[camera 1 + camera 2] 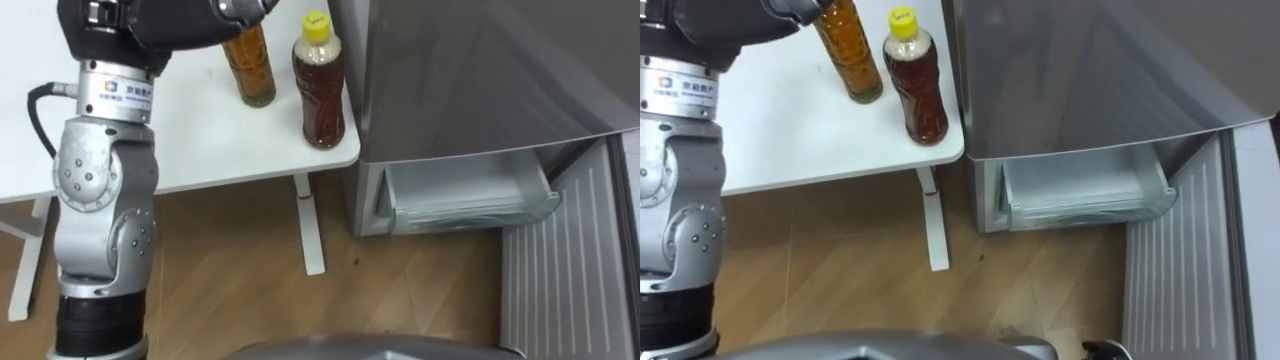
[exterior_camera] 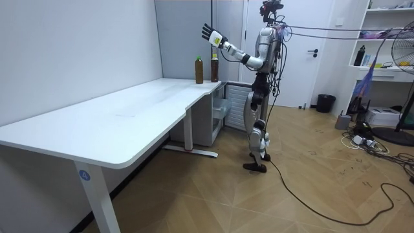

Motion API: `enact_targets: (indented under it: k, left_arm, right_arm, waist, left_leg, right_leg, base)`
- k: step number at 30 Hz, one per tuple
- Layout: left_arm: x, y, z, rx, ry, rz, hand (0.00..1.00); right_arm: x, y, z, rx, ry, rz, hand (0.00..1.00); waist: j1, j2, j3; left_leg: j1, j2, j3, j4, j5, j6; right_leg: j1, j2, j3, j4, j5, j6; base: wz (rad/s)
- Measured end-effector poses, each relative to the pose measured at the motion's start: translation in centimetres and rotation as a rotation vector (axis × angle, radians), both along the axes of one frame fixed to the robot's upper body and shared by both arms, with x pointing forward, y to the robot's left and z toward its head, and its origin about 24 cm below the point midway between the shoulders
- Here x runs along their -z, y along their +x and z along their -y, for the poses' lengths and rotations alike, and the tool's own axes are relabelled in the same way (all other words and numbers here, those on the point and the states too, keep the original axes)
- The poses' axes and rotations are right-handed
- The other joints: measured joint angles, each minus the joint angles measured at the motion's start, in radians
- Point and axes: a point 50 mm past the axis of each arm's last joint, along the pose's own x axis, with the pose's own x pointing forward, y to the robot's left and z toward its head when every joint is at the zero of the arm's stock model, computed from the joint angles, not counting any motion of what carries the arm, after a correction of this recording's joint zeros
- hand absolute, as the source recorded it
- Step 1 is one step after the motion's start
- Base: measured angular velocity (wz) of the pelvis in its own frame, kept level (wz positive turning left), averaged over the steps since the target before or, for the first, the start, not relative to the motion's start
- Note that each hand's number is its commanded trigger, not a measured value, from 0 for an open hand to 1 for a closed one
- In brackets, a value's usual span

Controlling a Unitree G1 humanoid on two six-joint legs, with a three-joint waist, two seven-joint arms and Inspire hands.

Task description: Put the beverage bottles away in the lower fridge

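Two tea bottles stand at the white table's [image 1: 200, 140] corner beside the fridge. One has a yellow cap [image 1: 319, 83] [image 1: 915, 80] and dark tea. The other, amber bottle [image 1: 250, 68] [image 1: 850, 55] stands just left of it, its top hidden under my left hand [image 1: 235, 10]. In the room view that left hand [image 2: 211, 33] is raised above both bottles [image 2: 206, 68] with its fingers spread, holding nothing. The grey fridge [image 1: 470, 70] has its lower compartment [image 1: 470, 195] open, showing a clear bin.
The lower fridge door [image 1: 565, 280] is swung open at the right, ribbed inside. A white table leg [image 1: 308, 225] stands on the wooden floor between table and fridge. I stand at the table's end, next to the fridge [image 2: 223, 103].
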Motion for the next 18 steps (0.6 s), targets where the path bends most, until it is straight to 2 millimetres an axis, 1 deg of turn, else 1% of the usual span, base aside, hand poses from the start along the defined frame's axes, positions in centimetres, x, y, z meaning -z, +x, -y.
enact_targets:
  k: [2, 5, 11, 16, 18]
  left_arm:
    - [0.1, 0.0, 0.3, 0.044, -0.007, -0.012, 0.00]
    - [0.4, 0.1, 0.8, 0.101, 0.002, -0.028, 0.00]
    - [0.7, 0.0, 1.9, 0.218, -0.030, -0.050, 0.00]
    - [0.9, -0.1, 2.7, 0.294, -0.008, -0.065, 0.00]
    - [1.0, -0.1, 3.0, 0.327, -0.028, -0.066, 0.00]
  right_arm:
    - [0.0, -0.2, 0.0, 0.000, -0.003, -0.013, 0.00]
    - [0.0, -0.4, 0.1, 0.000, -0.007, -0.021, 0.00]
    - [0.0, -0.6, 0.2, -0.005, -0.026, -0.039, 0.00]
    - [0.0, -0.6, 0.2, -0.013, -0.022, -0.044, 0.00]
    - [0.0, -0.6, 0.2, -0.016, -0.019, -0.044, 0.00]
  waist:
    - [-0.003, 0.001, -0.0013]
    - [-0.003, -0.001, 0.0002]
    - [0.000, 0.001, -0.0011]
    - [-0.002, 0.001, -0.0009]
    - [-0.006, 0.001, -0.0010]
  left_leg:
    - [0.000, 0.000, 0.000, 0.000, 0.000, 0.000]
    - [0.000, 0.001, 0.000, 0.000, 0.000, 0.000]
    - [0.001, 0.001, 0.004, 0.000, 0.000, 0.000]
    - [0.000, 0.000, 0.002, 0.000, 0.000, 0.000]
    - [0.000, 0.000, 0.002, 0.000, 0.000, 0.000]
  right_leg:
    - [0.001, 0.000, 0.000, 0.002, 0.000, 0.000]
    - [0.001, 0.000, 0.000, 0.003, 0.000, 0.000]
    - [-0.002, 0.001, 0.012, 0.001, 0.000, 0.000]
    - [-0.002, 0.000, 0.010, -0.001, 0.000, 0.000]
    - [-0.002, 0.000, 0.009, -0.002, 0.000, 0.000]
  base:
    - [0.00]
    - [0.00]
    - [-0.04]
    - [0.00]
    - [0.00]
